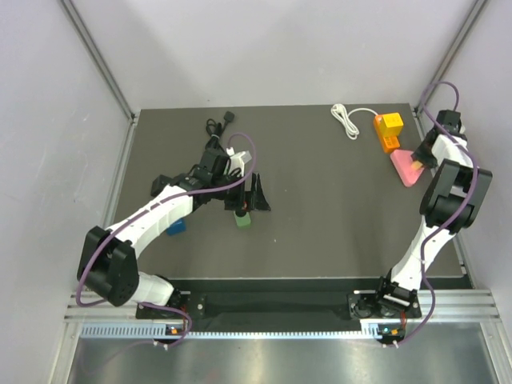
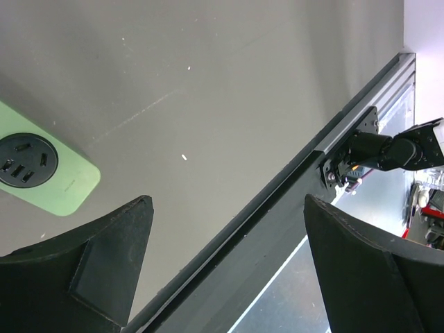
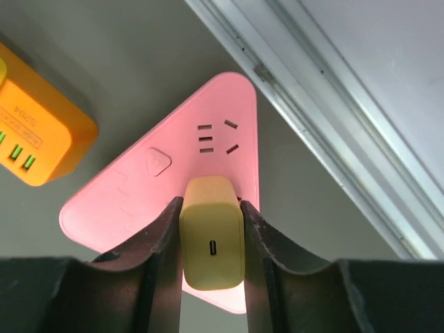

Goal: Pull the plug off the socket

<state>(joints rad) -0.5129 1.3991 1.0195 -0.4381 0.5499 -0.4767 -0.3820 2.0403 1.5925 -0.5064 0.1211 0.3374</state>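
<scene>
**Q:** Now, locate plug (image 3: pixel 211 208).
**A:** Seated in pink socket (image 3: pixel 173 166), far right side of table (image 1: pixel 320 200), just beside orange adapter (image 3: pixel 35 139).

**Q:** Report right gripper (image 3: pixel 211 222).
**A:** Pinched on plug, with fingers (image 3: pixel 156 257) pressed flat against both side faces.

**Q:** Report left gripper (image 2: pixel 225 229).
**A:** Spread wide, holding nothing. Hovering near green socket (image 2: pixel 41 170), well apart from pink socket.

**Q:** Give handling notes.
**A:** Treat plug as small, rigid and light. Assume smooth plastic, likely slippery under a side grip. Expect stiff friction at pins. Treat pink socket as light and loose, likely to lift along with plug. Hold low on flat sides, near socket face. Pull straight along pins without rocking. Consider bracing pink socket against table.
</scene>
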